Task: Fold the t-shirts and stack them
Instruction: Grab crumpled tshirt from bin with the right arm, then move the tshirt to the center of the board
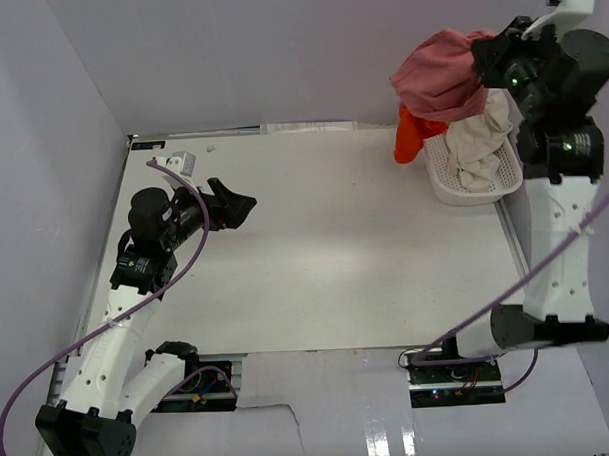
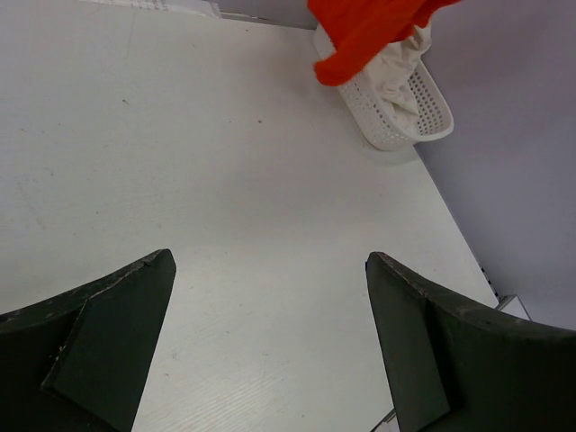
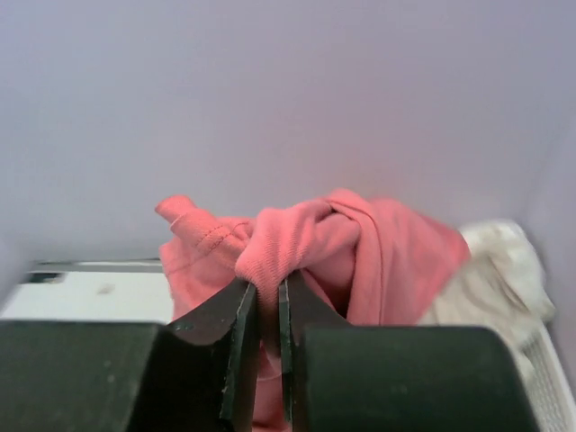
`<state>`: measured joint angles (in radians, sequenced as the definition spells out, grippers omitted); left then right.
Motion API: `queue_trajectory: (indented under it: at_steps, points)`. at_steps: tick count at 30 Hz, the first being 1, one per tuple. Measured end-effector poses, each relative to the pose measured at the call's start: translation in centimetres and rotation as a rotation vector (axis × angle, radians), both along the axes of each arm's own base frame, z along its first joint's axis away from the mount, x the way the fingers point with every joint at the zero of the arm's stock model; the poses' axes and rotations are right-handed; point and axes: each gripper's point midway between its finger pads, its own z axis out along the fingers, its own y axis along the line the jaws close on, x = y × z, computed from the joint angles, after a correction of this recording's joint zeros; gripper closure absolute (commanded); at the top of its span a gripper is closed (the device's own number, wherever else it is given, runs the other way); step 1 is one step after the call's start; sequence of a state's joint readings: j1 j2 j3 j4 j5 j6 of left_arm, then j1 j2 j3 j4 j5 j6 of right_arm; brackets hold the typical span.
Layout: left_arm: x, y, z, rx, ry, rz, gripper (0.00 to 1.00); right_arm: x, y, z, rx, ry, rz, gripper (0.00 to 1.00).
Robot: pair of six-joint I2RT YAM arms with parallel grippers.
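My right gripper (image 3: 267, 297) is shut on a fold of the rose-pink t-shirt (image 3: 360, 252), which hangs bunched above the basket (image 1: 445, 181) at the back right; from above the pink t-shirt (image 1: 439, 75) is lifted high. An orange-red t-shirt (image 1: 413, 134) dangles over the basket's left rim, also seen as the orange-red t-shirt (image 2: 369, 31). A cream-white t-shirt (image 1: 482, 142) lies in the basket and drapes up. My left gripper (image 2: 270, 270) is open over bare tabletop at the left, far from the shirts; from above the left gripper (image 1: 234, 205) points right.
The white perforated basket (image 2: 423, 108) stands at the table's back right corner. White walls close in the back and left. The table's right edge runs beside the right arm's column (image 1: 555, 249). A small white fitting (image 1: 180, 162) sits at the back left.
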<state>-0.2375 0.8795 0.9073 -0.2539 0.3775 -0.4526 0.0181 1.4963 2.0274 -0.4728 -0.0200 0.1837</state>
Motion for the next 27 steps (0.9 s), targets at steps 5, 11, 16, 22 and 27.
queue_trajectory:
  at_steps: [5, 11, 16, 22, 27]
  points:
    - [-0.1, 0.1, 0.2, 0.0, -0.006, 0.003, 0.02, -13.3, 5.7, 8.2, 0.028, -0.229, 0.346, 0.84]
    - [-0.2, 0.4, 0.6, -0.001, -0.023, 0.022, 0.02, -18.3, 9.0, 5.1, 0.056, -0.134, 0.564, 0.85]
    - [-0.1, 0.5, 0.7, 0.0, -0.025, 0.027, 0.02, -13.7, 9.4, -0.3, 0.118, 0.098, 0.572, 0.91]
    - [-0.4, -0.5, 0.7, -0.012, -0.03, -0.039, 0.02, -7.2, 9.6, -5.2, 0.177, 0.284, 0.559, 0.92]
    - [-1.0, -4.9, -1.6, -0.002, 0.015, -0.244, 0.02, -6.2, 9.6, -6.4, 0.197, 0.327, 0.554, 0.92]
